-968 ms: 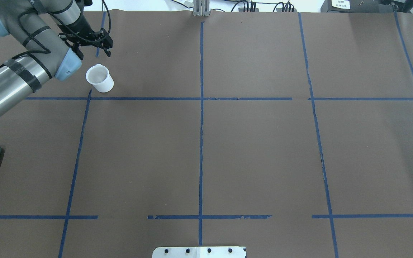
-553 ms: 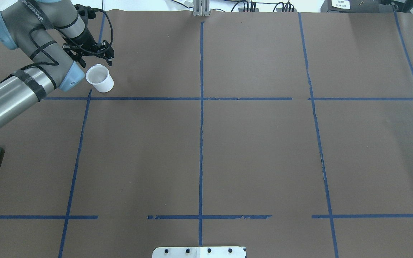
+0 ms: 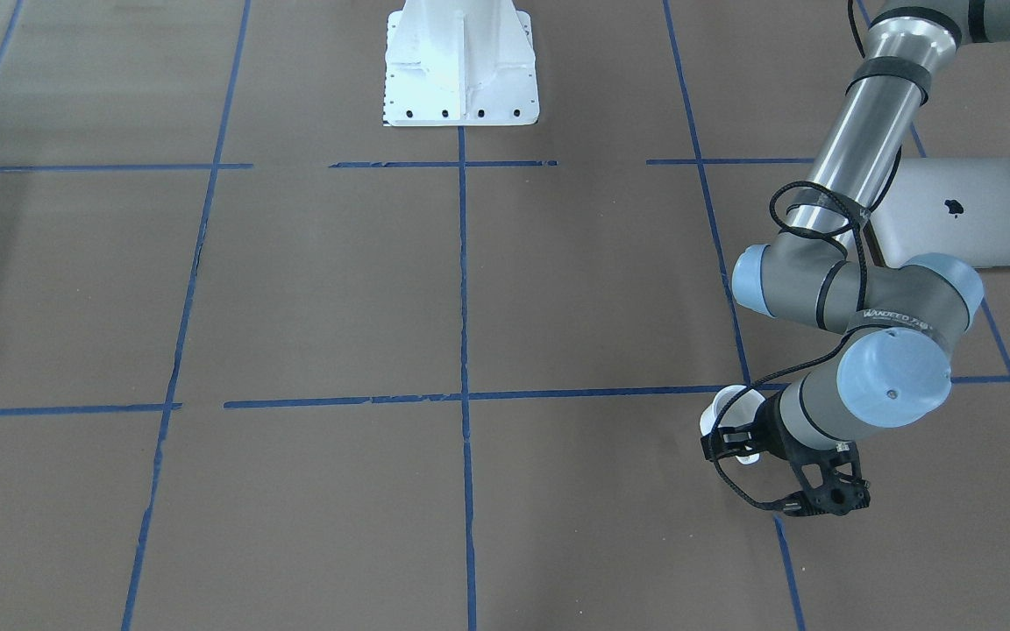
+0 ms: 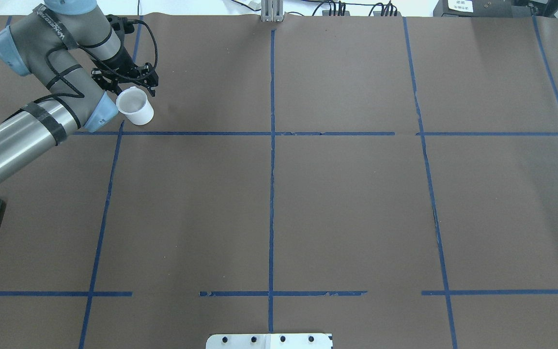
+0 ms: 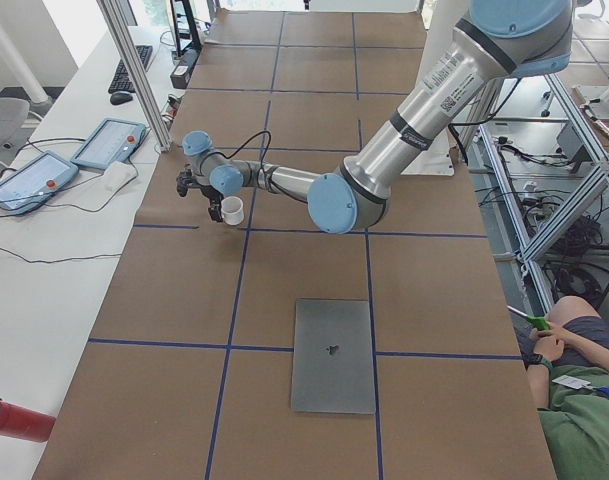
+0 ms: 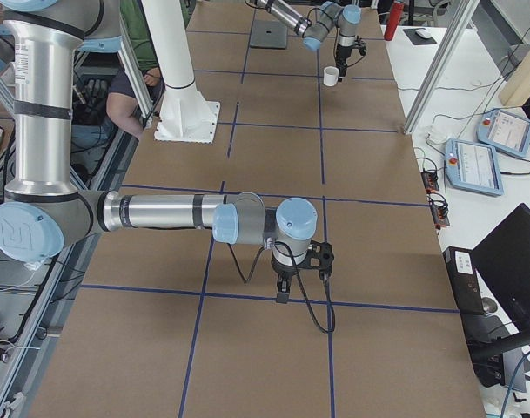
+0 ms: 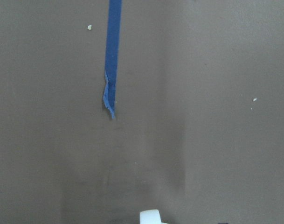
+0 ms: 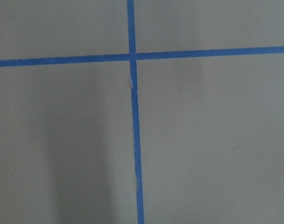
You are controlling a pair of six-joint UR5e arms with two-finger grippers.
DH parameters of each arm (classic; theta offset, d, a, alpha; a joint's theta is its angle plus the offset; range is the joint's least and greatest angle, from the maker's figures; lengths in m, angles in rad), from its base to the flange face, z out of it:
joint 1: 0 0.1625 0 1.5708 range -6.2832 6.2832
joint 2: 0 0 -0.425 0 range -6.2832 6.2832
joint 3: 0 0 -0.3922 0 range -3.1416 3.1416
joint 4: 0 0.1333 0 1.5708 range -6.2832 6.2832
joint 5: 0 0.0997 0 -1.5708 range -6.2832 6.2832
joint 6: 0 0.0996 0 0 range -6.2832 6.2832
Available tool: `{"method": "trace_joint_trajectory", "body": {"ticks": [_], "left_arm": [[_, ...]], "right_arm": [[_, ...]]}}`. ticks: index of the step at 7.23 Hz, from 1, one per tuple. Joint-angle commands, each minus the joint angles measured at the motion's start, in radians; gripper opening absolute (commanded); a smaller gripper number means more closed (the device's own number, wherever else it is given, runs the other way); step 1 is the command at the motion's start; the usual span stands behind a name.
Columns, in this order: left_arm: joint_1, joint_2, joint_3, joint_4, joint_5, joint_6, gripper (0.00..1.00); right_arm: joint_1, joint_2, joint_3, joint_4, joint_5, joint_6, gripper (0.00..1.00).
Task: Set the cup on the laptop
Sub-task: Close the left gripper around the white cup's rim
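Note:
The small white cup [image 4: 135, 107] stands upright on the brown table cover at the far left; it also shows in the front view [image 3: 727, 410] and as a white rim in the left wrist view [image 7: 151, 217]. My left gripper [image 4: 133, 87] is open, low just beyond the cup, its jaws spread about as wide as the cup; whether they touch it I cannot tell. The silver-grey laptop [image 3: 970, 219] lies closed and flat near the robot's left side, apart from the cup [image 5: 231, 210]. My right gripper [image 6: 299, 280] hangs over a tape crossing; it is open.
Blue tape lines [image 4: 271, 145] divide the table cover into squares. The white base plate [image 3: 459, 61] stands at the robot's edge. A person [image 5: 584, 400] sits beside the table's robot side, and control tablets [image 5: 104, 145] lie off the far side.
My left gripper has moved down toward the cup. The cup has not moved.

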Motion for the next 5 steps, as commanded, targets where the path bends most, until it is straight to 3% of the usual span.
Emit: {"method": "trace_joint_trajectory", "body": {"ticks": [1, 3, 5], "left_arm": [[0.002, 0.001, 0.0, -0.006, 0.0, -0.011, 0.29], [0.0, -0.002, -0.003, -0.003, 0.0, -0.012, 0.0], [-0.013, -0.002, -0.015, 0.008, -0.003, -0.012, 0.0]], "right_arm": [[0.0, 0.0, 0.0, 0.0, 0.0, 0.0, 1.0], [0.0, 0.0, 0.0, 0.0, 0.0, 0.0, 1.0], [0.0, 0.0, 0.0, 0.0, 0.0, 0.0, 1.0]]}}
